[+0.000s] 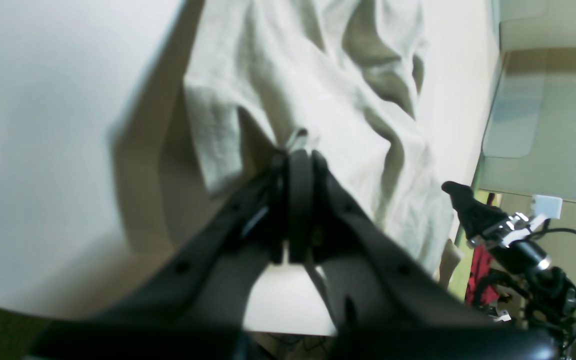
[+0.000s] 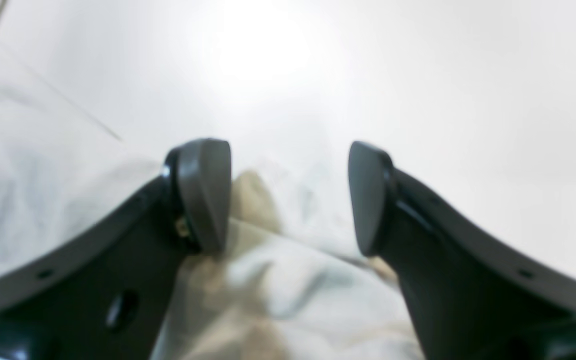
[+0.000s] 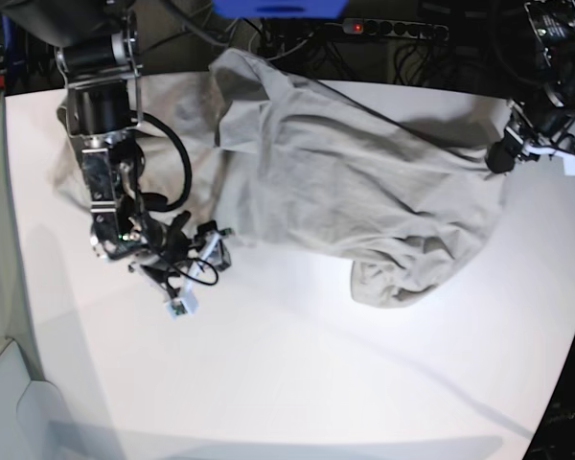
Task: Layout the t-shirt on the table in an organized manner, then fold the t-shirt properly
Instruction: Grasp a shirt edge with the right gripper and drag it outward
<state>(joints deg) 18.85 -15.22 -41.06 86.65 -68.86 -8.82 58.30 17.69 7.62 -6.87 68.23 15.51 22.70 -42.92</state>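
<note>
t-shirt (image 2: 288,295) blurred at right wrist, far edge (image 3: 268,72) hidden behind left-side arm (image 3: 101,105)

Left pincer (image 1: 295,165) pinched tight and raised; right pincer (image 2: 288,195) spread wide, low.

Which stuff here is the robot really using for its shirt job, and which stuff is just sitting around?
For the job:
- t-shirt, crumpled
- table under it
- left gripper, shut on the t-shirt's edge
- right gripper, open over the cloth

Just lying about:
- power strip beyond the table's far edge
- cables beside it
</note>
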